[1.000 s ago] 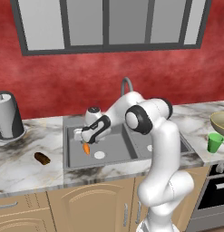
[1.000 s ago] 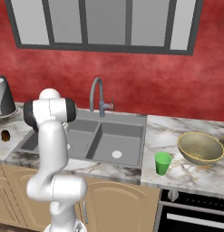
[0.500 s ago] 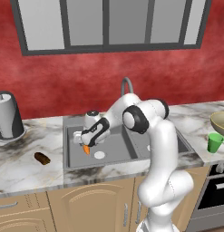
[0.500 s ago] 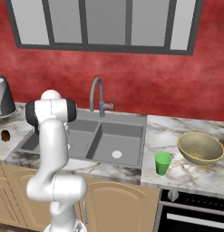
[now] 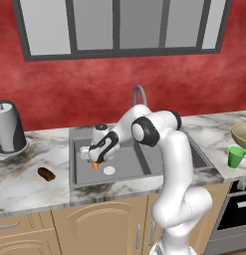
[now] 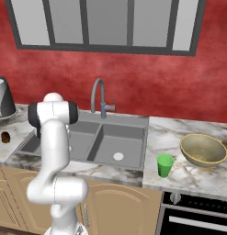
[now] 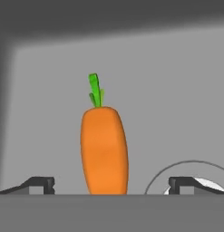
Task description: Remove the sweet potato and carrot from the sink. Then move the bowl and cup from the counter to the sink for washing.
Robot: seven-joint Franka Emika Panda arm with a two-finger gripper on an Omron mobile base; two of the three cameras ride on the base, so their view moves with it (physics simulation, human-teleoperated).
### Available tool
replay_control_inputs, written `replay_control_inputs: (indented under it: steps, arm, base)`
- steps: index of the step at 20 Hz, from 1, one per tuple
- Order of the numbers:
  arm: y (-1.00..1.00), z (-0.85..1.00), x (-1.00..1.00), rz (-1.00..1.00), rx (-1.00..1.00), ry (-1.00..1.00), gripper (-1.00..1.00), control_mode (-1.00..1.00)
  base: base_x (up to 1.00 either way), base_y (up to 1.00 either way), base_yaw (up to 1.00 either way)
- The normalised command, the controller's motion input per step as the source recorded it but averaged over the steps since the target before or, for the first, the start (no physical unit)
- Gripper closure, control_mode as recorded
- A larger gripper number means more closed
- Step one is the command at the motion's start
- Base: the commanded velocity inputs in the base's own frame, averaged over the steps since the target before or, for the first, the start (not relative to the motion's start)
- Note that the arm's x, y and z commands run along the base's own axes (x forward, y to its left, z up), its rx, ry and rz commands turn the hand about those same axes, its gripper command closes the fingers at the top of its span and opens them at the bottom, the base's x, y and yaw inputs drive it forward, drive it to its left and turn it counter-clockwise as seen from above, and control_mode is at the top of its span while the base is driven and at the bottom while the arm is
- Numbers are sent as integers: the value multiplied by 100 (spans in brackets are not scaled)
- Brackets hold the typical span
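The orange carrot (image 7: 104, 149) lies on the floor of the left basin of the grey sink (image 5: 137, 162), its green top pointing away from the hand. My gripper (image 7: 111, 183) is open, one fingertip on each side of the carrot's near end, with gaps on both sides. From the left base view the gripper (image 5: 97, 160) is low in that basin over the carrot (image 5: 94, 165). The dark brown sweet potato (image 5: 46, 174) rests on the marble counter (image 5: 25, 184) left of the sink. The green cup (image 6: 165, 165) and olive bowl (image 6: 202, 149) stand on the counter to the right.
A white round drain (image 7: 197, 176) lies just right of the carrot. The curved faucet (image 6: 99, 96) rises behind the sink. A paper towel roll stands at the counter's far left. An oven (image 6: 197, 215) sits below the right counter.
The gripper has moved a little lower and leftward in the left basin, down around the carrot. Its jaws have stayed wide apart.
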Motion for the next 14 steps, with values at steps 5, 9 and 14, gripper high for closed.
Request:
replay_control_inputs:
  steps: [5,9,14]
  arm:
    - [2,-16,11,0,0,0,-100,-100]
    - [2,-16,11,0,0,0,-100,-100]
    - [3,-16,9,0,0,0,-100,-100]
  base:
    - [0,0,0]
    - [0,0,0]
    - [0,0,0]
